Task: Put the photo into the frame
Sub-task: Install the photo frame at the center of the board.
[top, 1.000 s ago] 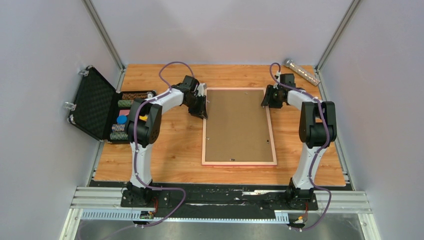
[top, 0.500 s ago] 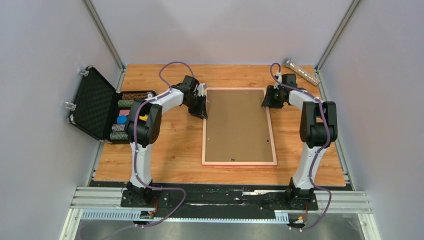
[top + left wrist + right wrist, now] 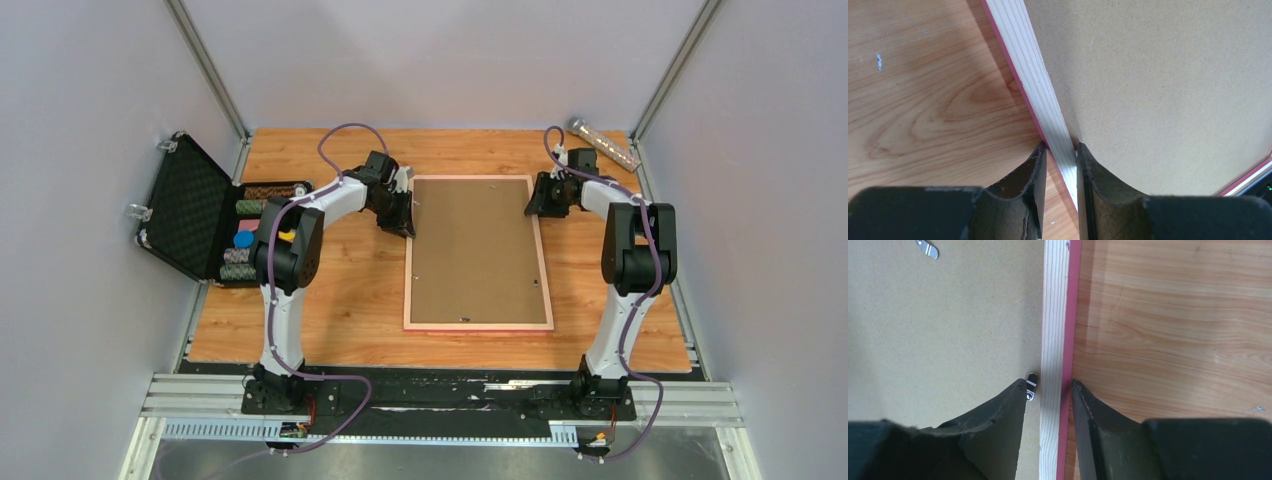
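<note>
The frame (image 3: 546,280) lies face down mid-table, pale back rails up, pink edge showing. The plain brown backing board (image 3: 475,250) fills it. The photo is hidden. My left gripper (image 3: 405,215) sits at the frame's left rail near the far corner. In the left wrist view my left gripper (image 3: 1062,146) is closed on the rail (image 3: 1033,75), both fingers touching it. My right gripper (image 3: 535,200) is at the right rail near the far corner. In the right wrist view my right gripper (image 3: 1048,381) straddles the rail (image 3: 1055,315), with a gap on the board side.
An open black case (image 3: 190,215) with poker chips (image 3: 245,240) stands at the table's left edge. A clear tube (image 3: 605,143) lies at the back right. Small metal clips (image 3: 1031,381) sit on the backing board (image 3: 948,330). Grey walls enclose the table.
My right arm has shifted slightly outward to the right. The left arm and the frame have not visibly moved.
</note>
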You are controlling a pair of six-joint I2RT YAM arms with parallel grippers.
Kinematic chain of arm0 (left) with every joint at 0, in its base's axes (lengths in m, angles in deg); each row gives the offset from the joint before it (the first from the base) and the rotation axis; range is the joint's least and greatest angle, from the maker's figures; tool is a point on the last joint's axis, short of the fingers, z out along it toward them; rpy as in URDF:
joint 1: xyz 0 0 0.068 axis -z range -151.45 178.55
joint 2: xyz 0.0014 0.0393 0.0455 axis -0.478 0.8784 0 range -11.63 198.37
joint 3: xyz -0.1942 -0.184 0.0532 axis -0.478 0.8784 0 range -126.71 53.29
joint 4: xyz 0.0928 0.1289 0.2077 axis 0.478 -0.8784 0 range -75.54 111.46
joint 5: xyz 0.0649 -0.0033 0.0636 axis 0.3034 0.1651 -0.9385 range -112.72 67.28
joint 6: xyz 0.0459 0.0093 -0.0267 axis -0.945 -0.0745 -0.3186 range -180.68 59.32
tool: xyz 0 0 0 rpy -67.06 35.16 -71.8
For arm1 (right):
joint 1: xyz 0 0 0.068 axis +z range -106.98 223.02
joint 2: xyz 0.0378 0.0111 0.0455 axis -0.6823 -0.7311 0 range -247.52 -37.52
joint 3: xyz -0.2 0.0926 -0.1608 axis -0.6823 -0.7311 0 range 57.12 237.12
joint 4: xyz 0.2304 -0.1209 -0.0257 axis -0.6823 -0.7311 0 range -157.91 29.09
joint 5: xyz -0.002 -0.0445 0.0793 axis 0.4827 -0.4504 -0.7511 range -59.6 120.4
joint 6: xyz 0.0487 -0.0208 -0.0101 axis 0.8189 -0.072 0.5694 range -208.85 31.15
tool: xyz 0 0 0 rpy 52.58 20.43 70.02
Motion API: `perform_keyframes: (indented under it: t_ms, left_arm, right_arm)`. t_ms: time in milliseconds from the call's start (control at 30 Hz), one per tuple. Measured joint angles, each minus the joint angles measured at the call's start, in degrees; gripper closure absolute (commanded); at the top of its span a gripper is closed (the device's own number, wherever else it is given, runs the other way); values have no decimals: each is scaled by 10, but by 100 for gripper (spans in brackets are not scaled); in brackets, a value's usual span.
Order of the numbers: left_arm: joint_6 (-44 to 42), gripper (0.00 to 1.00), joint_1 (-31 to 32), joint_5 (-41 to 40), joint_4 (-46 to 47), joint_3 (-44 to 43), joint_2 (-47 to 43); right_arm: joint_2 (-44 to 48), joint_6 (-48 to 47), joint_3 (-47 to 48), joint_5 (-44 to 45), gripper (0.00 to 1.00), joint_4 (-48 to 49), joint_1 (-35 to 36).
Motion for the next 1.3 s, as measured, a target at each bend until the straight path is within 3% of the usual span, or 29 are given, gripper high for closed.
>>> perform_keyframes:
  t_ms: [667, 933, 1300]
  left_arm:
    - [0, 100, -2, 2, 0, 0, 0]
    - [0, 100, -3, 1, 1, 0, 0]
    - [0, 100, -3, 1, 0, -1, 0]
  right_arm:
    - [0, -20, -1, -46, 68, -14, -24]
    - [0, -18, -2, -62, 54, -20, -31]
    - [-1, 10, 6, -71, 53, -25, -28]
